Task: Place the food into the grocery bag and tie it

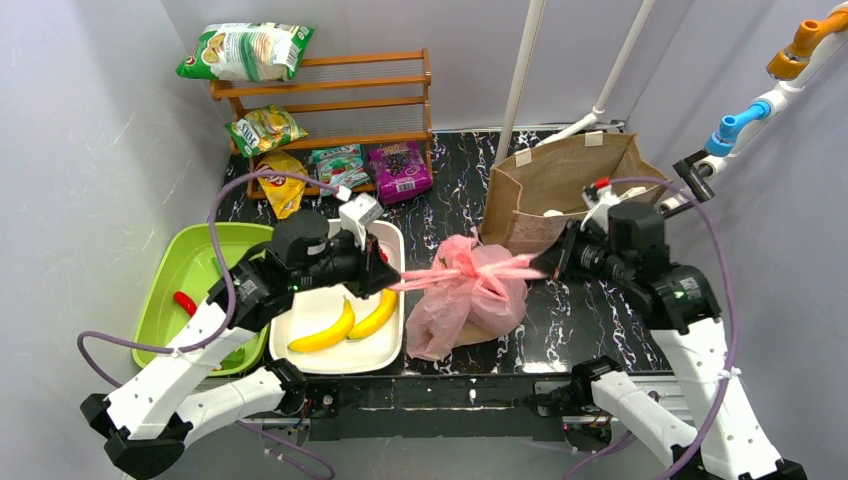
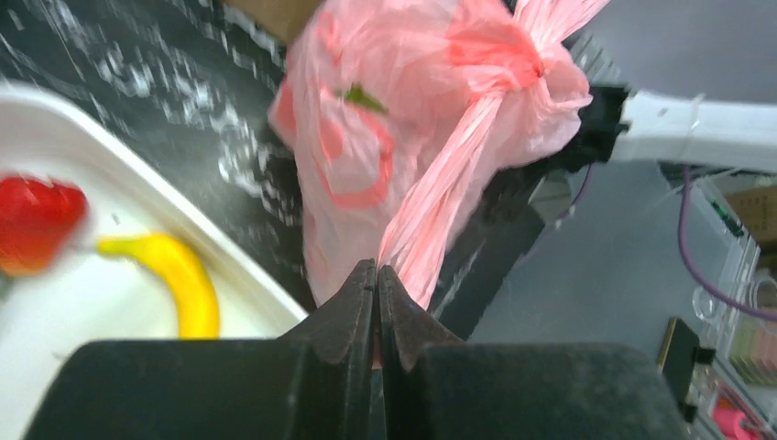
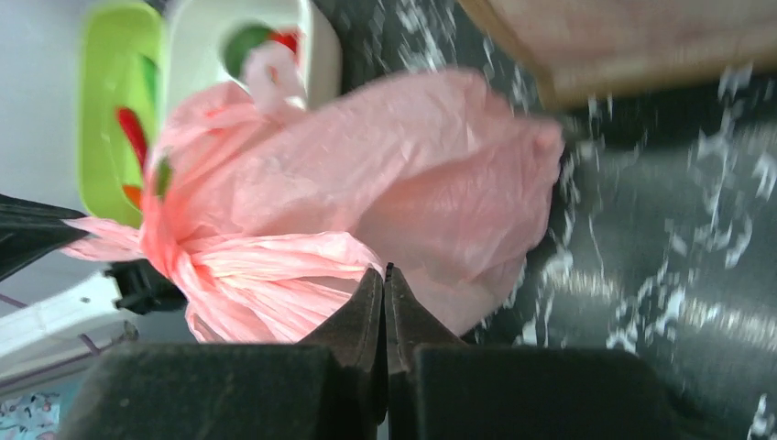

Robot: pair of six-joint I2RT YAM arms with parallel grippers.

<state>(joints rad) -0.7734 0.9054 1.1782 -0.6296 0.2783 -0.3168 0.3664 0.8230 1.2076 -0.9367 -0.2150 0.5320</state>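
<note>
Pressed together in the left gripper (image 2: 377, 275) on the left handle (image 2: 444, 188); likewise shut in the right gripper (image 3: 385, 275) on the right handle (image 3: 284, 257). Drawn in opposite directions, probably to cinch the knot (image 1: 478, 258). Between the arms on the table (image 1: 590, 320), just beside the tray (image 1: 310, 300) holding two bananas (image 1: 325, 332): the grocery bag (image 1: 465, 305). Handles stretched taut left to right as the long axis, with the bag body sagging below the knot toward the near edge.

No wording can be read anywhere: the packs on the shelf (image 1: 400, 82), namely the green-and-white bag (image 1: 246, 50), the yellow-green bag (image 1: 265, 128), the yellow bag (image 1: 285, 187), the green packet (image 1: 340, 165) and the purple packet (image 1: 399, 170), carry print too small to make out.
</note>
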